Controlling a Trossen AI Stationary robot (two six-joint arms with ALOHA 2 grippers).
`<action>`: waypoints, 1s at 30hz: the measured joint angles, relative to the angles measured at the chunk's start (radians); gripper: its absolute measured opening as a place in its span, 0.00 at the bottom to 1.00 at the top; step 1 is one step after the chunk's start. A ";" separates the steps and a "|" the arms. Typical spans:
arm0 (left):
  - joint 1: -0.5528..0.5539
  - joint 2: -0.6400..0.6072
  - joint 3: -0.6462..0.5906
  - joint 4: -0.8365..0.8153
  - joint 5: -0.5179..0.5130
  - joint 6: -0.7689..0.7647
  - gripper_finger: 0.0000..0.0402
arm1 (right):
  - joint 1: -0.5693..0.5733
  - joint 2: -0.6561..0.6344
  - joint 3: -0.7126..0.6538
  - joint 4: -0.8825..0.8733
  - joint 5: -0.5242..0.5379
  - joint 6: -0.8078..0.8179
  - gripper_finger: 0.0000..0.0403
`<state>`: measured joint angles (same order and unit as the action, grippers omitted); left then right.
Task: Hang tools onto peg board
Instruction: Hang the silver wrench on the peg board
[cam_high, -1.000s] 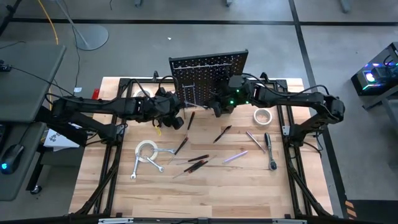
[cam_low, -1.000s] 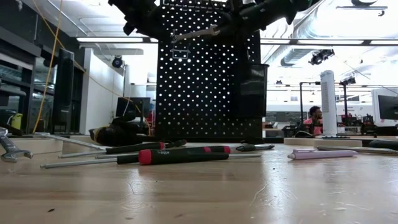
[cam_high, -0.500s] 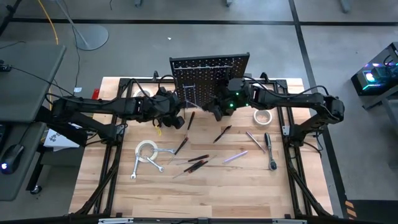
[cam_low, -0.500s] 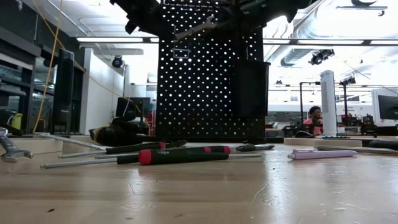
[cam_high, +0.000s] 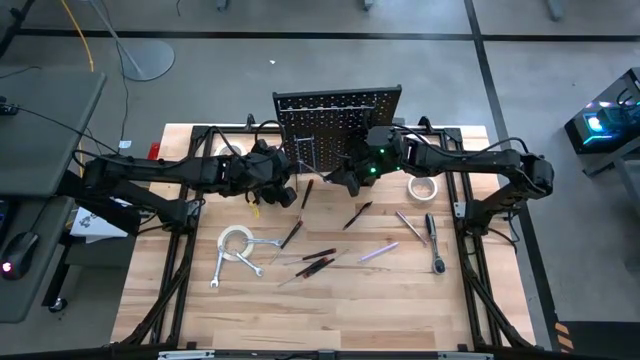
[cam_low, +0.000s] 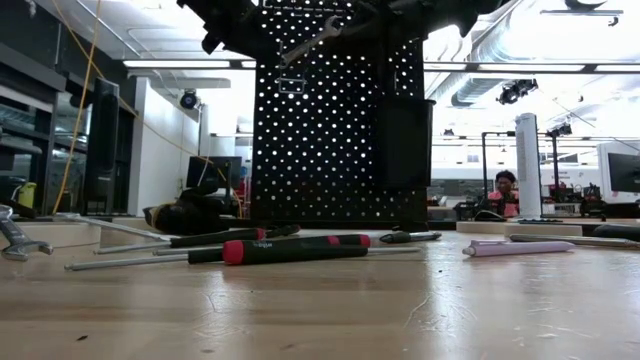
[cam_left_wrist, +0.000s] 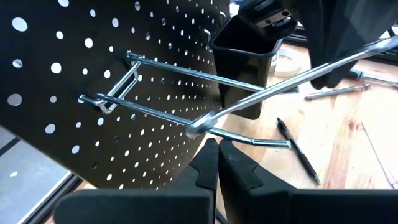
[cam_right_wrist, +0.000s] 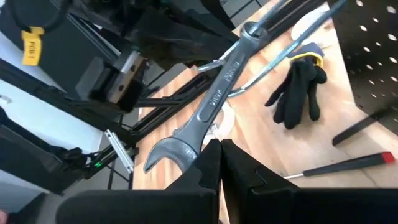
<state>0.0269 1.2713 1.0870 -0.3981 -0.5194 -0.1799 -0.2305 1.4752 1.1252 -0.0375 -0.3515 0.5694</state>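
The black peg board (cam_high: 335, 115) stands upright at the table's far edge, with a black bin (cam_left_wrist: 245, 56) on its front. A two-pronged wire hook (cam_left_wrist: 155, 87) sticks out of the board. My right gripper (cam_high: 342, 180) is in front of the board, shut on a silver wrench (cam_right_wrist: 217, 87). The wrench's ring end (cam_left_wrist: 196, 127) meets the hook's lower prong. My left gripper (cam_left_wrist: 217, 149) is shut and sits just under that prong and ring end. More tools lie on the table: a tape roll (cam_high: 236, 243), screwdrivers (cam_high: 312, 262) and a purple one (cam_high: 378, 251). My right gripper pinches the wrench's shaft near its open-jaw end (cam_right_wrist: 198, 134) between its two fingers. The wrench runs away from the fingers, slanting up across the board's face (cam_low: 312, 40), clear of the table. Whether the ring is threaded onto the prong, I cannot tell. My left gripper has its shut fingertips (cam_left_wrist: 208, 152) right below the hook's lower prong; whether they touch it, I cannot tell.
A second tape roll (cam_high: 423, 187), a ratchet (cam_high: 436, 250) and a slim tool (cam_high: 410, 226) lie to the right. Wrenches (cam_high: 228, 270) lie by the left tape roll. A black glove (cam_right_wrist: 298, 93) lies near the left arm. Bare wood spreads along the near edge.
My right gripper has turned, and the wrench has tipped steeper against the board: its held end has risen while the ring end stays by the hook. My left gripper has kept still.
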 joint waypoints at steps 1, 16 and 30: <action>0.000 0.000 0.000 0.000 0.000 0.000 0.00 | 0.002 -0.004 0.000 0.001 0.000 0.000 0.00; 0.000 0.000 0.000 -0.001 -0.001 0.000 0.00 | 0.039 -0.030 -0.001 0.008 0.010 0.026 0.00; -0.005 -0.027 0.000 -0.042 0.062 0.000 0.00 | 0.055 -0.030 -0.001 0.003 -0.020 0.023 0.00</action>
<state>0.0218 1.2443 1.0870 -0.4397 -0.4574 -0.1796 -0.1751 1.4452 1.1244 -0.0344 -0.3711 0.5928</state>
